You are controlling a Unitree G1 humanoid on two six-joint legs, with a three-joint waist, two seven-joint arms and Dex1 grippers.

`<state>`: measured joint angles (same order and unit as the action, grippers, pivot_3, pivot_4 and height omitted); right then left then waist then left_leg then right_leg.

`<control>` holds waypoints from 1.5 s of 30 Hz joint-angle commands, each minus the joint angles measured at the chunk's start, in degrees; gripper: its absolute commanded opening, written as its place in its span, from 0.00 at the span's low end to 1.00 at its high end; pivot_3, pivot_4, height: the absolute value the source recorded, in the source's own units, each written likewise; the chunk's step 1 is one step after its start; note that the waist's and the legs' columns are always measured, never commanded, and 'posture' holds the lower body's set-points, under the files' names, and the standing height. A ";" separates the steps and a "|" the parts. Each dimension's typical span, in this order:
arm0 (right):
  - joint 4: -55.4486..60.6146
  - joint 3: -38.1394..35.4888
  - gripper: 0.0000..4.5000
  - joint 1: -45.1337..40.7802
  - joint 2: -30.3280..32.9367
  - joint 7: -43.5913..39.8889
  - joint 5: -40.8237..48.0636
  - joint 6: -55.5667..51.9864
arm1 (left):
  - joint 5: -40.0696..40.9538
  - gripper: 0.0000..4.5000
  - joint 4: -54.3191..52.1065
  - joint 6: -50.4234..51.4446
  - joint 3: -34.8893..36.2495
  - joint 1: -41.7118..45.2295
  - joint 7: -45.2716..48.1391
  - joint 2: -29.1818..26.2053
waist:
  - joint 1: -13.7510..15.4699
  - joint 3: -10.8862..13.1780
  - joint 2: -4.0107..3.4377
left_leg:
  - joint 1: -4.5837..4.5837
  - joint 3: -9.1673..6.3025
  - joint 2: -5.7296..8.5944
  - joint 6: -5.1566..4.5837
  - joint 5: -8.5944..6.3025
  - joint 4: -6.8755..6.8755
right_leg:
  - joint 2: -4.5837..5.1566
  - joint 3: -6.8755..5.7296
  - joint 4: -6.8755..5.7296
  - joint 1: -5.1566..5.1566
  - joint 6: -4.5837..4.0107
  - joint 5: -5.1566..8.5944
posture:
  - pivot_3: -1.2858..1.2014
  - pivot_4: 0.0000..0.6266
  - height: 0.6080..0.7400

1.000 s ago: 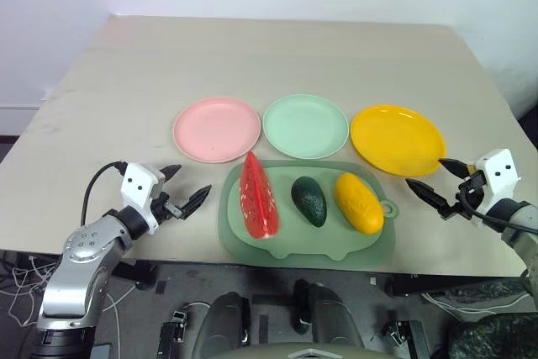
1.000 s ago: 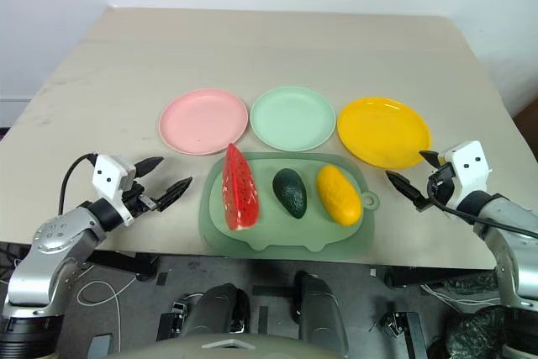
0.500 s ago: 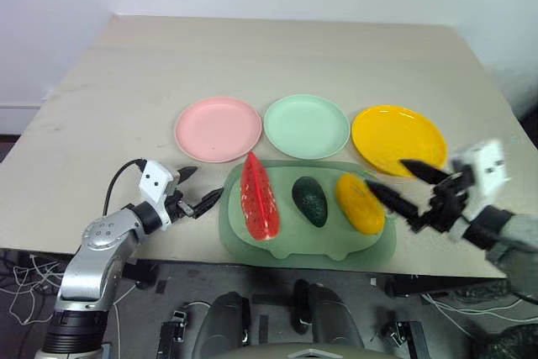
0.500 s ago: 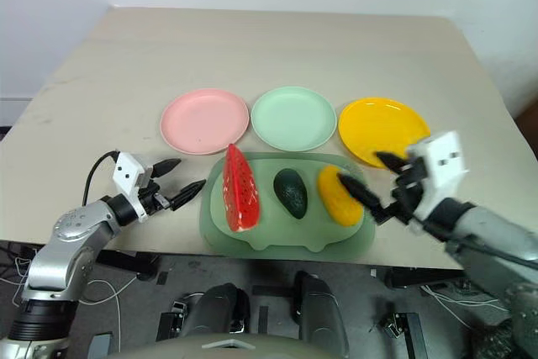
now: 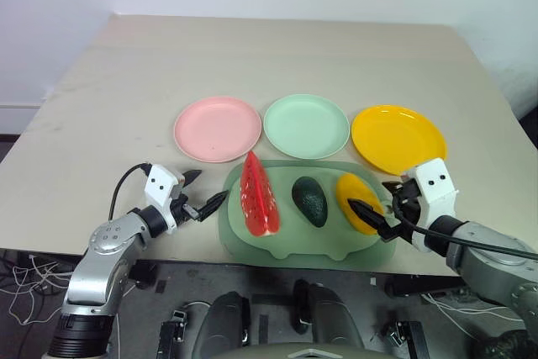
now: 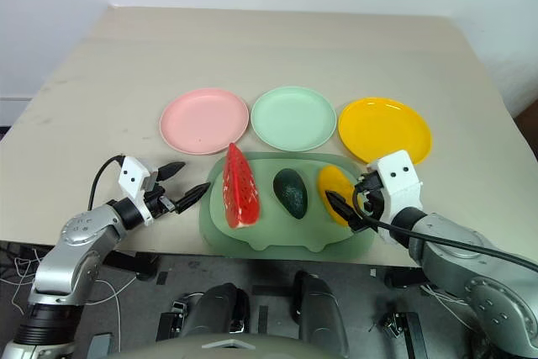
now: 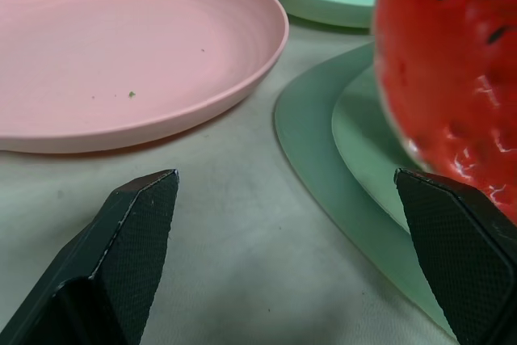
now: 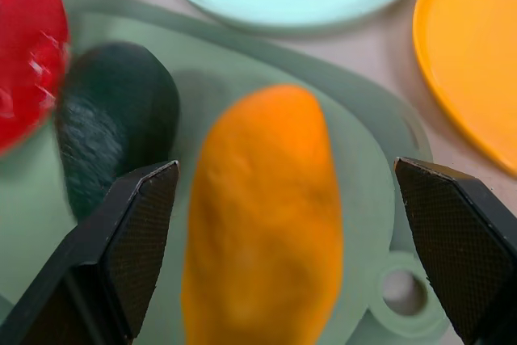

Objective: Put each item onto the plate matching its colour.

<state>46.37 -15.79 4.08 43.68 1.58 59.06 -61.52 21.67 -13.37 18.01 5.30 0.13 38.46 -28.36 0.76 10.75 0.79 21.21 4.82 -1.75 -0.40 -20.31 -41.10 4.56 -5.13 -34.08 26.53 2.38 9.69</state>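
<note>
On the pale green board [image 5: 290, 245] lie three items: a red watermelon wedge [image 5: 259, 197], a dark green avocado [image 5: 309, 201] and a yellow mango [image 5: 355, 199]. Behind it, in a row, stand the pink plate [image 5: 217, 128], the mint green plate [image 5: 306, 125] and the yellow-orange plate [image 5: 398, 138], all bare. My left gripper [image 5: 212, 184] is open just left of the board, pointing at the watermelon [image 7: 452, 78]. My right gripper [image 5: 370, 195] is open at the mango's right side; the mango [image 8: 266, 199] lies between its fingers, and I see no touch.
The board's handle loop [image 8: 400, 309] sits at its right end, under my right gripper. The tabletop [image 5: 277, 56] is beige and stretches far behind the plates. Its front edge runs close below the board.
My right gripper has swung in from the table's right edge, leftward to the mango, and turned its fingers to straddle it. The left gripper has edged slightly toward the board.
</note>
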 commanded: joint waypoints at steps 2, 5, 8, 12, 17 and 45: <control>-1.00 3.17 1.00 -2.54 -0.72 0.54 -1.89 -1.14 | 0.09 1.00 -2.91 -0.80 0.73 -0.22 -0.89 0.30 | -0.01 0.00 0.00 | 0.00 0.00 0.00 0.00 0.00 0.00 | 0.00 0.00 0.00 0.00 0.00 0.00 | 0.52 0.24 1.00; -2.74 5.99 1.00 -5.21 -0.94 0.50 -3.81 -2.36 | 0.10 1.00 -3.41 -0.72 0.68 -0.58 -1.19 0.41 | -0.02 0.00 0.00 | 0.00 0.00 0.00 0.00 0.00 0.00 | -0.01 0.00 0.00 0.02 0.00 0.00 | 0.52 0.24 1.00; -5.16 9.20 1.00 -8.88 -1.45 0.17 -6.15 -3.70 | 0.10 1.00 -3.68 -0.77 0.62 -0.89 -1.58 0.49 | -0.04 0.00 0.00 | 0.03 0.00 0.00 0.00 0.00 0.00 | -0.01 0.00 -0.01 0.04 0.00 0.00 | 0.52 0.24 1.00; -6.85 11.79 1.00 -11.89 -1.64 -0.48 -8.64 -5.87 | 0.00 1.00 -3.82 -0.80 0.87 -0.93 -2.17 0.60 | 0.03 0.00 0.00 | 0.05 0.00 -0.01 0.00 0.00 0.00 | -0.01 -0.01 -0.01 0.06 0.00 0.00 | 0.52 0.24 1.00; -7.25 13.13 0.91 -13.12 -0.88 -1.97 -11.66 -7.88 | 0.13 1.00 -4.19 -1.07 1.59 -1.71 -2.97 0.49 | -0.03 0.00 0.00 | 0.07 -0.02 -0.01 0.00 0.00 0.00 | 0.00 -0.02 0.01 0.06 0.00 0.00 | 0.52 0.24 1.00; -49.44 19.55 1.00 -36.54 6.19 -25.09 -46.78 24.21 | -0.10 1.00 -7.79 -0.65 3.25 -4.37 -7.42 1.05 | -0.17 0.03 -0.05 | 0.16 0.06 0.01 -0.03 0.00 0.03 | -0.01 -0.03 0.00 0.20 0.17 -0.12 | 0.52 0.24 1.00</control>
<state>-7.32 5.32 -32.58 47.91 -22.18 14.15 -40.62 21.70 -18.72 18.11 7.13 -3.73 31.32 -27.03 0.59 10.78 0.75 21.37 4.88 -1.75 -0.43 -20.32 -41.06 4.55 -5.17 -34.08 26.73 2.55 9.57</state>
